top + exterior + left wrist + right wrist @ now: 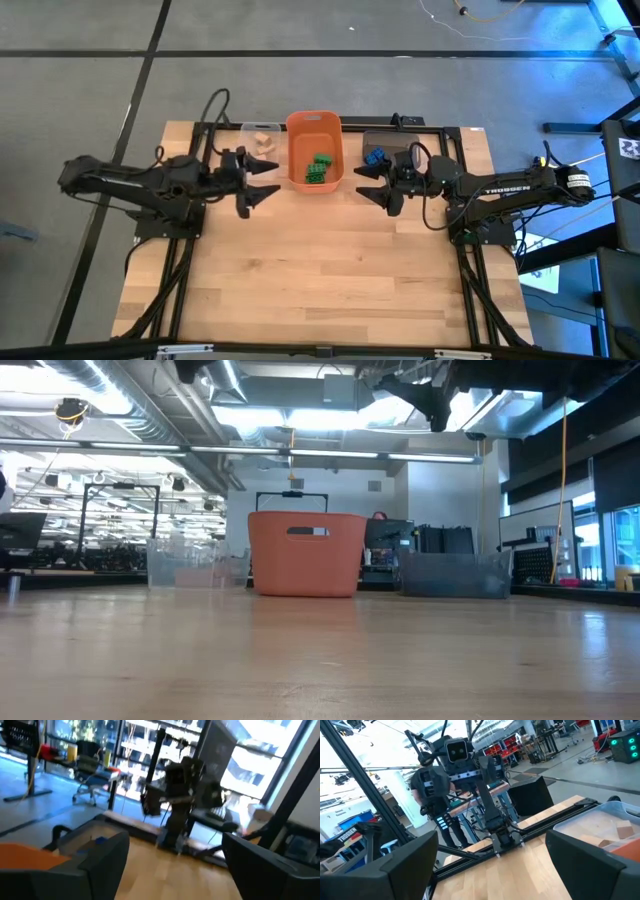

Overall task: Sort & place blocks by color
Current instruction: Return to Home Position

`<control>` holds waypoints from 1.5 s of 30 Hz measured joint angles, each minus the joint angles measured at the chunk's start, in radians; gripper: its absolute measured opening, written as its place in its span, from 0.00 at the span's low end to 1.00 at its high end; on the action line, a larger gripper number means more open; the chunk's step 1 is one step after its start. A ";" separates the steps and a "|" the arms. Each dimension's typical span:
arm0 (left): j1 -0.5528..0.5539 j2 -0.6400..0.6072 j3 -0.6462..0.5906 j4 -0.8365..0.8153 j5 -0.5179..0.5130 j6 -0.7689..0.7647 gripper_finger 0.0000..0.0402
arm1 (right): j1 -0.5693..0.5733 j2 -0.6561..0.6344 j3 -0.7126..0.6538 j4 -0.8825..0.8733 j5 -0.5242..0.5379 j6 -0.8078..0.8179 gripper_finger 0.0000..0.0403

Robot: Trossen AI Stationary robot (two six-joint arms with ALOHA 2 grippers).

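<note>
Three bins stand in a row at the table's far edge. The clear bin (262,137) holds pale tan blocks (264,141). The orange bin (314,150) holds green blocks (319,169). The grey-brown bin (392,150) holds blue blocks (374,156). My left gripper (268,182) is open and empty, held up off the table just left of the orange bin. My right gripper (368,184) is open and empty, held up just right of the orange bin. The two grippers face each other. The tan blocks also show in the right wrist view (620,831).
The near half of the wooden table (320,270) holds no objects. In the low view the orange bin (306,553) stands between the clear bin (195,563) and the grey-brown bin (455,573). Black frame rails run along the table's sides.
</note>
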 joint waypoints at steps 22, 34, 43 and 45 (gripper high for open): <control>0.006 -0.460 -0.384 0.000 0.052 0.037 0.00 | 0.000 0.000 0.000 0.011 -0.002 -0.021 0.92; 0.006 -0.773 -0.616 -0.013 0.044 0.000 0.00 | 0.000 0.000 0.000 0.014 -0.002 -0.019 0.92; 0.021 -0.799 -0.675 -0.170 0.050 -0.085 0.00 | 0.000 0.000 0.000 0.033 0.000 0.042 0.92; 0.024 -0.800 -0.675 -0.164 0.053 -0.090 0.00 | 0.000 -0.001 0.000 0.033 0.000 0.090 0.91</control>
